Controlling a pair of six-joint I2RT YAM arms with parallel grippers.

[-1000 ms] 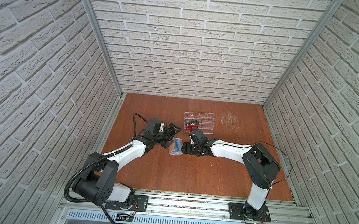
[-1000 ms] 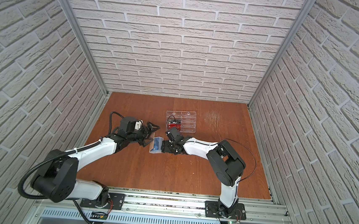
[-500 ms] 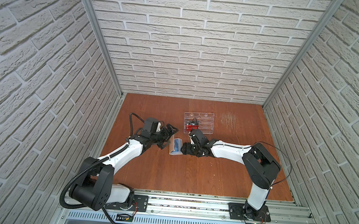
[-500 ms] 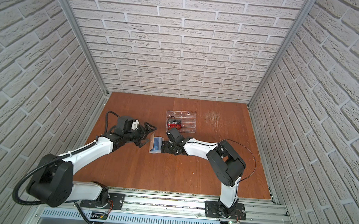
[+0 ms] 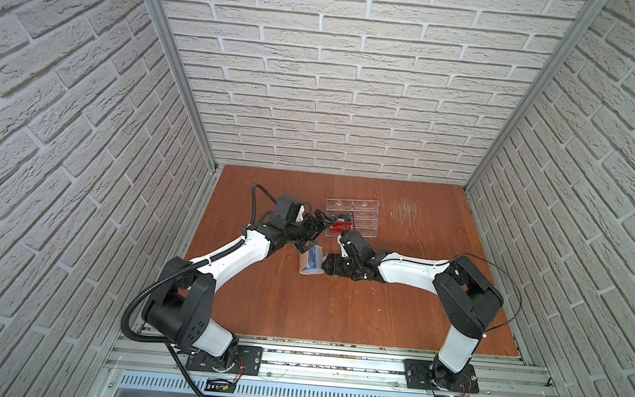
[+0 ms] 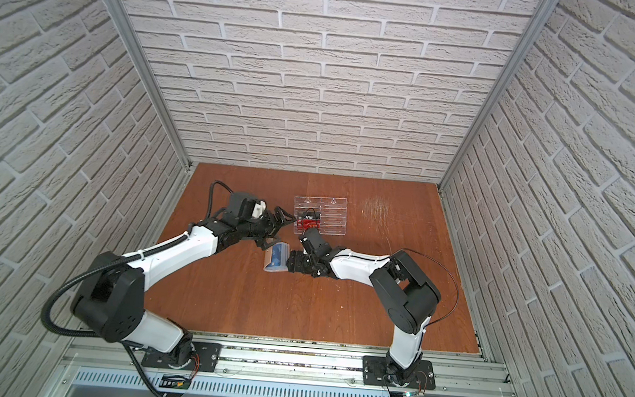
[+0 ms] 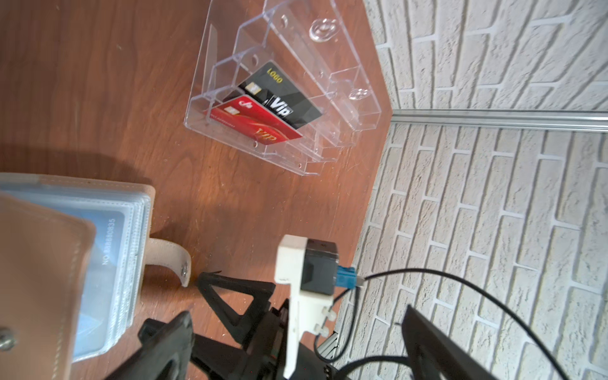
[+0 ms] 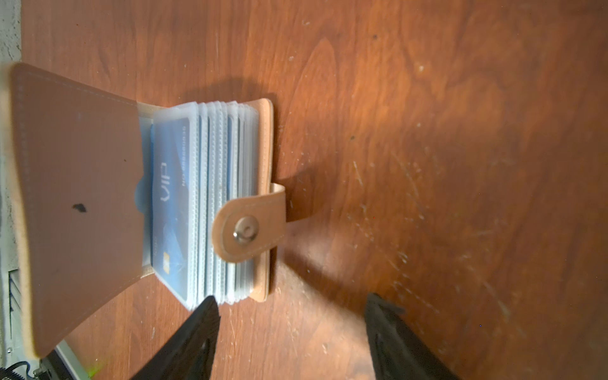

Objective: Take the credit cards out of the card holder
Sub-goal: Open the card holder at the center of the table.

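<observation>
Shows the card holder [image 5: 311,261] lying open on the surface [image 5: 337,317] near the clear acrylic rack [image 5: 361,218], with blue credit cards [image 8: 171,197] inside its sleeves. Has left gripper [image 5: 315,235] jaws spread wide and empty, just beside the rack. Has right gripper [image 8: 291,304] jaws partly open, gripping nothing.

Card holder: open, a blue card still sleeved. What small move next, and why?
Probably shift the right end effector sideways so its open jaws straddle the edge of the blue card. The card holder lies open, the card is sleeved, and the jaws sit beside the sleeves, not around them.
</observation>
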